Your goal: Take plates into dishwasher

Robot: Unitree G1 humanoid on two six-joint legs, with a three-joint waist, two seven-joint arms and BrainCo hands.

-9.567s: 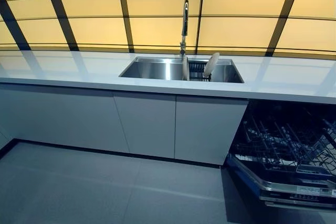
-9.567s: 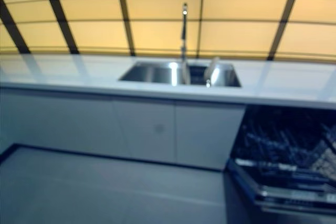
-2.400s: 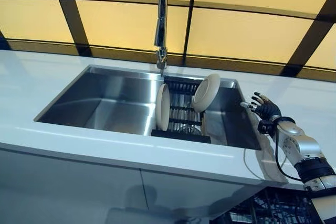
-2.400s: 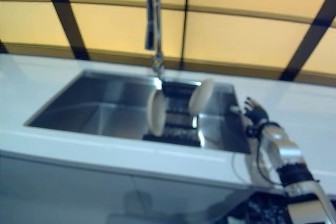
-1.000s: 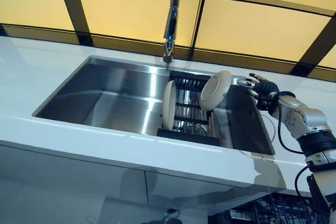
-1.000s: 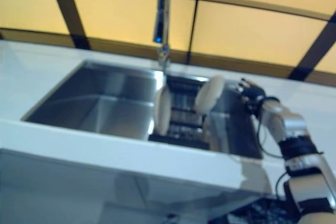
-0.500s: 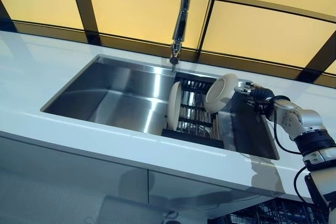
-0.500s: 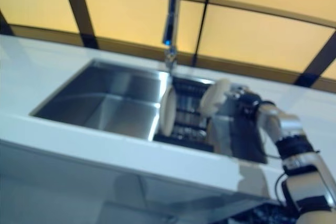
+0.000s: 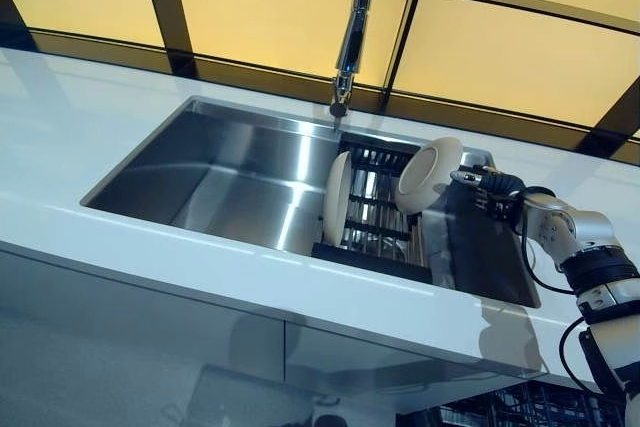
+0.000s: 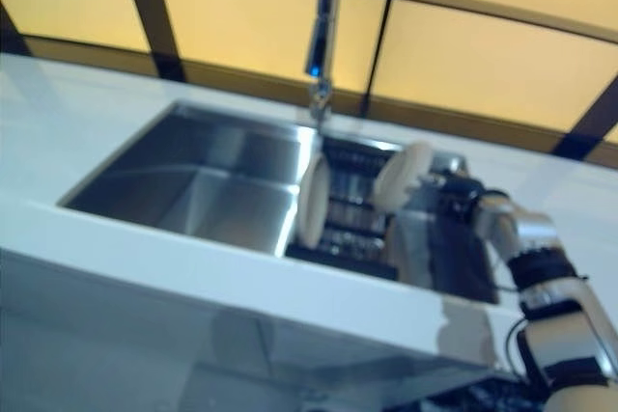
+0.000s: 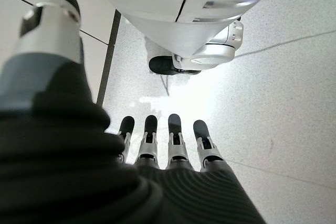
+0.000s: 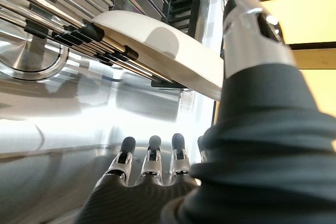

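Note:
Two cream plates stand in a black dish rack (image 9: 372,247) at the right end of the steel sink (image 9: 230,172). One plate (image 9: 336,199) is upright. The other plate (image 9: 428,175) leans back to the right. My right hand (image 9: 492,192) is at the leaning plate's right rim. In the right wrist view this plate (image 12: 163,51) lies between my straight fingers (image 12: 152,158) and my thumb (image 12: 252,30), which are not closed on it. My left hand (image 11: 157,171) hangs open over the floor, holding nothing.
A tall faucet (image 9: 352,27) rises behind the sink, just left of the rack. White countertop (image 9: 100,247) surrounds the sink. A corner of the open dishwasher's rack (image 9: 480,415) shows below the counter at the lower right.
The camera has shifted a little. My right hand has moved left along the sink's right end and closed in on the leaning plate's rim. The plates have not moved.

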